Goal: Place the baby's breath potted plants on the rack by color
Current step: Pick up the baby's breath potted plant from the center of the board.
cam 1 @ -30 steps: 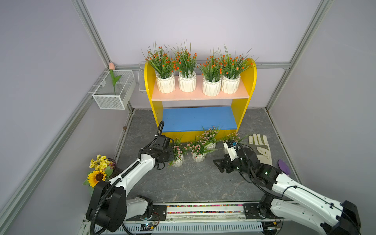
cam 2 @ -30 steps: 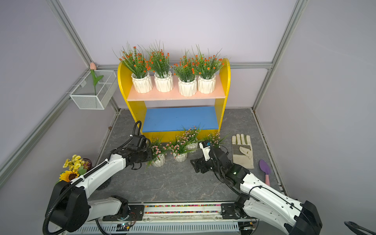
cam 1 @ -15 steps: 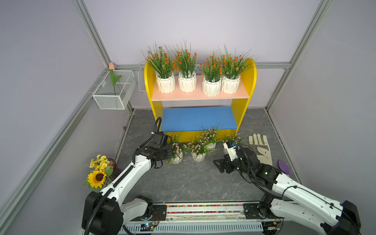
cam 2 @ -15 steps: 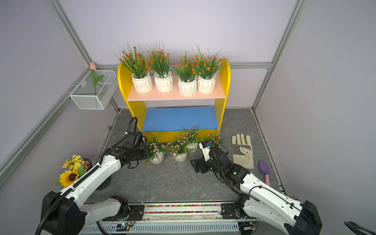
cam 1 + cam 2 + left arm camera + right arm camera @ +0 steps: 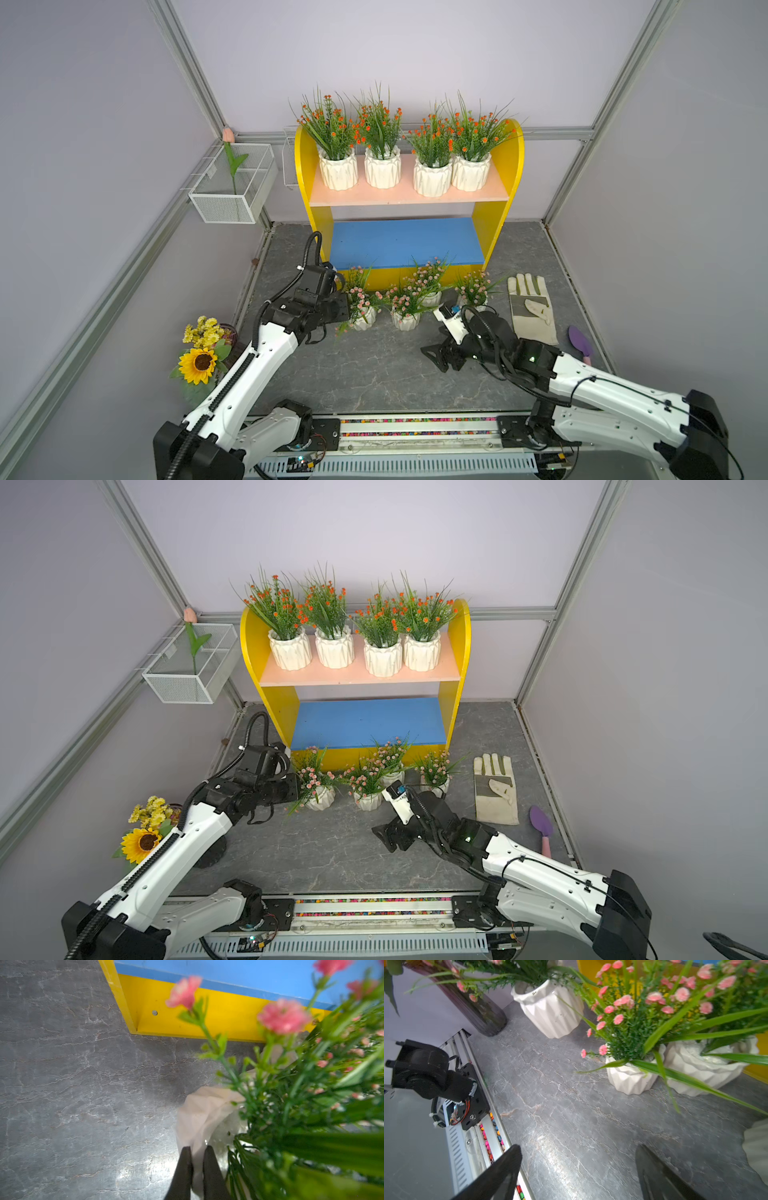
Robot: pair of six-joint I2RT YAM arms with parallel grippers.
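The left gripper (image 5: 197, 1148) pinches the white pot rim of the leftmost pink-flowered plant (image 5: 365, 323), one black finger inside the pot wall and one outside, as the left wrist view shows. That plant is held up at the left end of a loose row of four pink-flowered plants (image 5: 405, 321), the other three on the grey marbled tabletop (image 5: 374, 374), just in front of the rack (image 5: 505, 166). Its pot is clear of the surface.

The right gripper (image 5: 578, 1147), fingers spread wide and apart from every pot, hangs low over the tabletop, just in front of the row's right end.

The yellow rack stands at the middle of the tabletop's far edge. Four orange-flowered plants (image 5: 382, 169) stand side by side along its salmon upper board (image 5: 407, 197), above the blue lower board (image 5: 403, 241).

A work glove (image 5: 532, 309) lies near the tabletop's right edge, beside the row. A purple trowel (image 5: 579, 341) lies closer still to that edge. A sunflower bouquet (image 5: 203, 359) stands at the left edge.
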